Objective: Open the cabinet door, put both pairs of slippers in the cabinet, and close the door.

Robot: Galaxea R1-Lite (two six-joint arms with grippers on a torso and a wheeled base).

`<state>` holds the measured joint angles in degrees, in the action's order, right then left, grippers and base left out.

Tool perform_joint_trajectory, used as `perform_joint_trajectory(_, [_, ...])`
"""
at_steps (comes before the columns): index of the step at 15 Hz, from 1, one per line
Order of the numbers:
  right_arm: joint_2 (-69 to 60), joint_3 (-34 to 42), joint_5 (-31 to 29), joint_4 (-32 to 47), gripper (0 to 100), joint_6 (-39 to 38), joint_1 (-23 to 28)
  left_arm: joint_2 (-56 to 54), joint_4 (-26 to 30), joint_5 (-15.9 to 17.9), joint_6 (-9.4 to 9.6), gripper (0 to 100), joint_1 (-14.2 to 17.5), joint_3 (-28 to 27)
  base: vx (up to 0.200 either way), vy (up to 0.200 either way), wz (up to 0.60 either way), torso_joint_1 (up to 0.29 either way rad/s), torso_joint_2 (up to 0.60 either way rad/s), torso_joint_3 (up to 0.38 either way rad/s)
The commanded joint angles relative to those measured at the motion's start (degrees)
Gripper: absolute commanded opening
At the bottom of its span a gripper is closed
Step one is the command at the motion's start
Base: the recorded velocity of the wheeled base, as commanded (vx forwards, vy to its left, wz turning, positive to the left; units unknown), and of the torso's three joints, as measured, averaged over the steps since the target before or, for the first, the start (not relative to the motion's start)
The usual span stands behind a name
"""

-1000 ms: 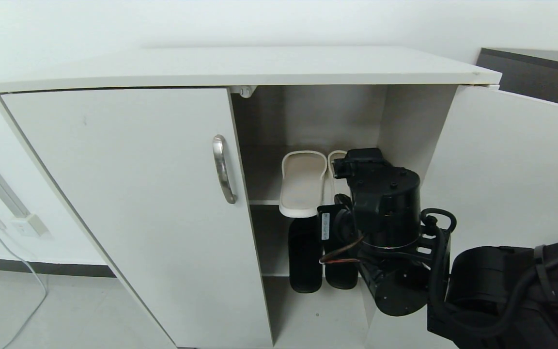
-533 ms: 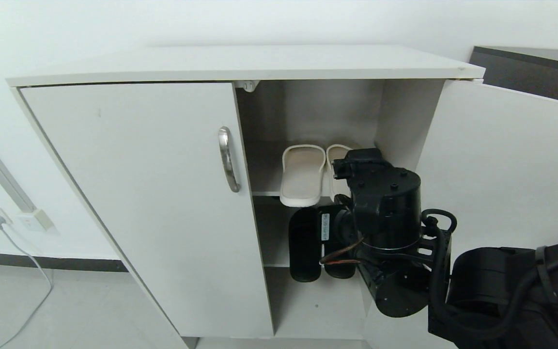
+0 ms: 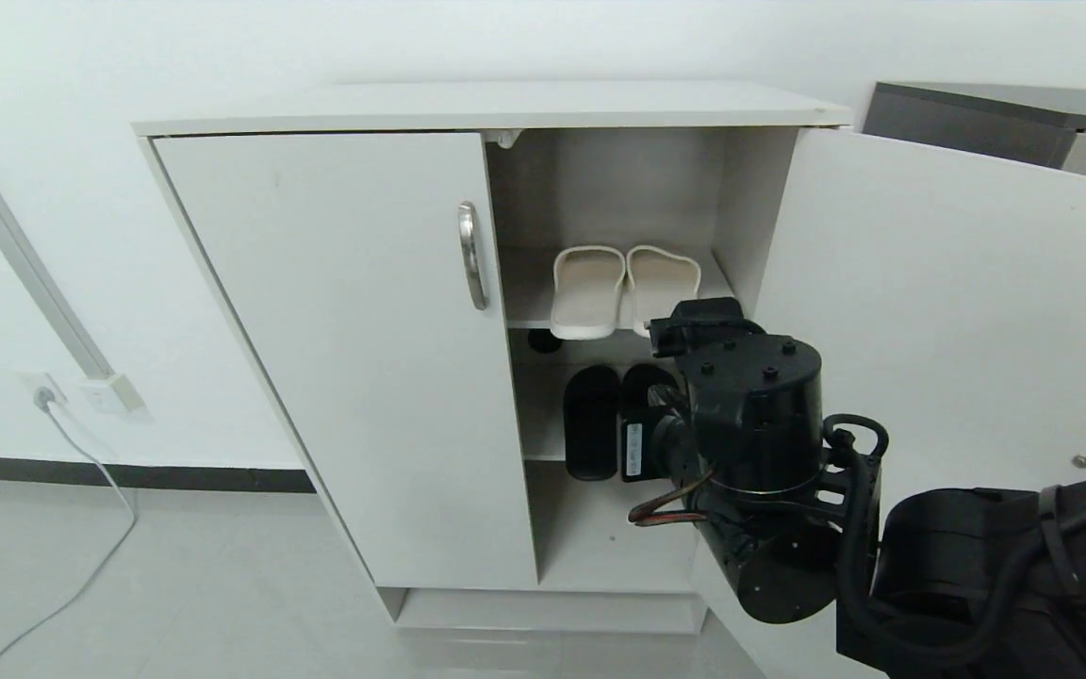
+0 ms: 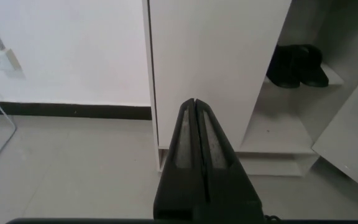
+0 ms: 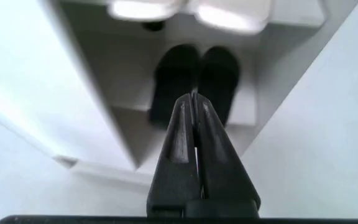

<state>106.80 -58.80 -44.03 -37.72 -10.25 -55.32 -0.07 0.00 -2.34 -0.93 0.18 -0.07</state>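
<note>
The white cabinet (image 3: pixel 496 99) stands against the wall, its right door (image 3: pixel 939 302) swung open and its left door (image 3: pixel 345 349) shut. A white pair of slippers (image 3: pixel 623 288) lies on the upper shelf, a black pair (image 3: pixel 592 422) on the middle shelf. My right arm is in front of the open half, below the white pair. Its gripper (image 5: pixel 194 102) is shut on nothing, pointing at the black slippers (image 5: pixel 194 84). My left gripper (image 4: pixel 194 106) is shut and empty, low before the cabinet's left door (image 4: pixel 219 62), with the black slippers (image 4: pixel 297 65) off to one side.
A metal handle (image 3: pixel 472 255) is on the shut left door. A wall socket with a cable (image 3: pixel 43 396) sits low on the wall at left. A dark corner of another cabinet shows behind the open door. Grey floor (image 3: pixel 175 585) lies free in front.
The head view has pulled back from the cabinet, so the cabinet looks smaller and farther. The right arm now sits clear of the shelves, uncovering both white slippers.
</note>
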Motion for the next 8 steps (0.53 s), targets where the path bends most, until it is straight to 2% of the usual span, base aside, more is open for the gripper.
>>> perform_joint_trajectory(1, [0.3, 0.4, 1.6, -1.2, 0, -0.1, -0.1, 0.1, 0.0, 0.0, -0.04, 0, 0.0, 0.0, -0.2, 0.0, 0.0, 0.007, 0.0, 0.012])
perform_joint_trajectory(6, [0.1, 5.5, 2.1, -2.7, 0, 0.2, 0.0, 0.1, 0.1, 1.1, 0.14, 0, 0.0, 0.0, -0.2, 0.0, 0.0, 0.003, 0.0, 0.005])
perform_joint_trajectory(8, [0.5, 6.2, 2.5, -5.5, 0, 1.4, 0.5, 0.1, 0.0, 1.2, 0.14, 0, 0.0, 0.0, 0.0, 0.0, 0.0, 0.0, 0.0, 0.0])
